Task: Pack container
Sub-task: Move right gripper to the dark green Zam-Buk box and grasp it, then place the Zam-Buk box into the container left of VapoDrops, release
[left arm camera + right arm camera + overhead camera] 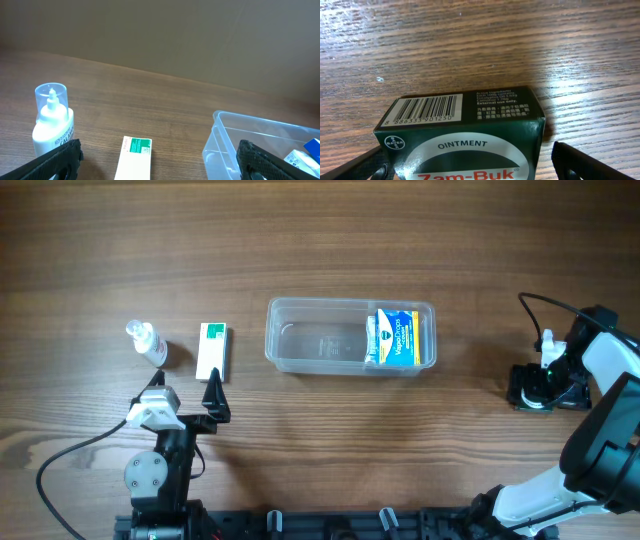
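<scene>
Straddling the ointment box (465, 125), right gripper (477, 164) apart, unclamped; judged next: close squarely, carry to container (350, 301). Left gripper (160, 160) apart, empty.

A brown wood-grain bench (320, 240) carries a clear rectangular plastic container (310, 338) at its centre. A white-and-green cardboard box (212, 350) lies flat to its left, and a small white bottle with a clear cap (150, 345) stands just beyond. A dark green ointment box (465, 135) rests far right.

A robot lab: cabled left arm (158, 465) and right arm (605, 430) at a wood-grain bench (330, 450) (plain beige wall (175, 35) behind).
</scene>
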`<state>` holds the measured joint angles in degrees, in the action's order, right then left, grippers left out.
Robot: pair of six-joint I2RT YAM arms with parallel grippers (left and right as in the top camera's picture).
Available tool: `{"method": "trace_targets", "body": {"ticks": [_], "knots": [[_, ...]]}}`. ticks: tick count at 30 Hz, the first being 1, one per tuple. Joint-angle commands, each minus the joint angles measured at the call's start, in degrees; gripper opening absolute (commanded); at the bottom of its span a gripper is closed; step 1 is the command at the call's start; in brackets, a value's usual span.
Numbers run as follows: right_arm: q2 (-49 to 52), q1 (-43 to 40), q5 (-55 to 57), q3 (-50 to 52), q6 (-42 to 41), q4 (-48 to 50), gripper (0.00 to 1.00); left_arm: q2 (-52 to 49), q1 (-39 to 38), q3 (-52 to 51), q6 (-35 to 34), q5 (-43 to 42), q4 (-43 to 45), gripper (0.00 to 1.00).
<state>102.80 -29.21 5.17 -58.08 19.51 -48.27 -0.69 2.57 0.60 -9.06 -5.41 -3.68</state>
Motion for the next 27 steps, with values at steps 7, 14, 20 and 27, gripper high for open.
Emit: {"method": "trace_targets", "body": {"ticks": [7, 14, 20, 27], "knots": [[1.2, 0.15, 1.86, 1.64, -1.88, 2.6, 0.57, 0.42, -0.11, -0.28, 0.96, 0.13, -0.28, 1.0], [1.07, 1.27, 1.86, -2.38, -4.15, -1.57, 0.61, 0.42, -0.11, -0.28, 0.96, 0.13, -0.28, 1.0], [1.01, 11.82, -3.8, -17.68, -8.24, -14.99, 0.61, 0.42, -0.11, -0.28, 0.96, 0.13, -0.28, 1.0], [0.9, 31.21, -10.84, -36.09, -17.53, -18.86, 0.61, 0.42, -0.11, -0.28, 0.96, 0.13, -0.28, 1.0]]}}
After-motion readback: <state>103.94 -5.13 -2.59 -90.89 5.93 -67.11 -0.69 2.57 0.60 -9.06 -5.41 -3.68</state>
